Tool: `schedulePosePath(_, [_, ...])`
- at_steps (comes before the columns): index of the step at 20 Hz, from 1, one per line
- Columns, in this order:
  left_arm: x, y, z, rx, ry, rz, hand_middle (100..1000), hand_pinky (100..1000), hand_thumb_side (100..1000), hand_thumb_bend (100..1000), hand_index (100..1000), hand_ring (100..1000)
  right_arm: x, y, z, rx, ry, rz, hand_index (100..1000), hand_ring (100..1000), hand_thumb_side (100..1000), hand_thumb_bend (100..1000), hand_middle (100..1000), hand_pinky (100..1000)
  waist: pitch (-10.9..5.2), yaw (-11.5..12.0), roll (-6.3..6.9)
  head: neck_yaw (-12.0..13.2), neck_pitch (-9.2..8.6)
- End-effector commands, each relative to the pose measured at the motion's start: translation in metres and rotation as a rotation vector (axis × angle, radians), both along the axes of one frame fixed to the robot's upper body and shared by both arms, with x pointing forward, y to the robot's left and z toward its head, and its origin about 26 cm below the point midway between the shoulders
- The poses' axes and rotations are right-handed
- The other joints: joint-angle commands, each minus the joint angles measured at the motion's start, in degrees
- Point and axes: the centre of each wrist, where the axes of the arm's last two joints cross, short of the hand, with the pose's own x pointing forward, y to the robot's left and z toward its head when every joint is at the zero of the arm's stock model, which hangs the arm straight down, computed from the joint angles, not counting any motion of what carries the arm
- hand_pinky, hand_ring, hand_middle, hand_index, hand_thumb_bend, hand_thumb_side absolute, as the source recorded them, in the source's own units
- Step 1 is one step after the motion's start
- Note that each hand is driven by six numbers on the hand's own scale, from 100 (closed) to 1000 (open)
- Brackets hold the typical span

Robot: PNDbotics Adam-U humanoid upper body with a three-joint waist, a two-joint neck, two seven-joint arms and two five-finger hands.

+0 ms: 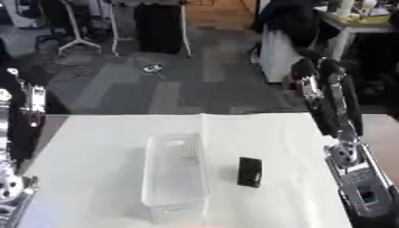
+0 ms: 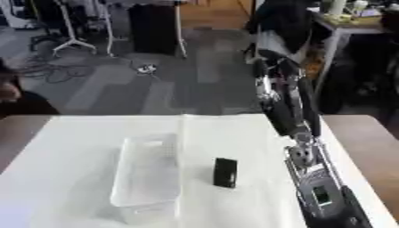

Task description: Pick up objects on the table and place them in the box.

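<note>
A small black object (image 1: 249,172) lies flat on the white table (image 1: 93,147), just right of the clear plastic box (image 1: 174,171) (which looks empty). The right hand (image 2: 279,73) is raised high at the table's far right edge, well above the work; whether its fingers are spread or curled cannot be told. A good pickup means descending directly over the object, then a short carry left.
</note>
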Motion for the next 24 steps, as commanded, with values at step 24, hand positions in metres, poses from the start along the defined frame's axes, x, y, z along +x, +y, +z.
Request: schedulePosePath(24, [0.0, 0.001, 0.002, 0.024, 0.018, -0.026, 817, 560, 1000, 157, 864, 707, 0.136, 0.0, -0.008, -0.954, 0.266, -0.093, 634, 684, 1000, 730, 706, 753, -1.29, 0.77, 0.06, -1.84, 2.2])
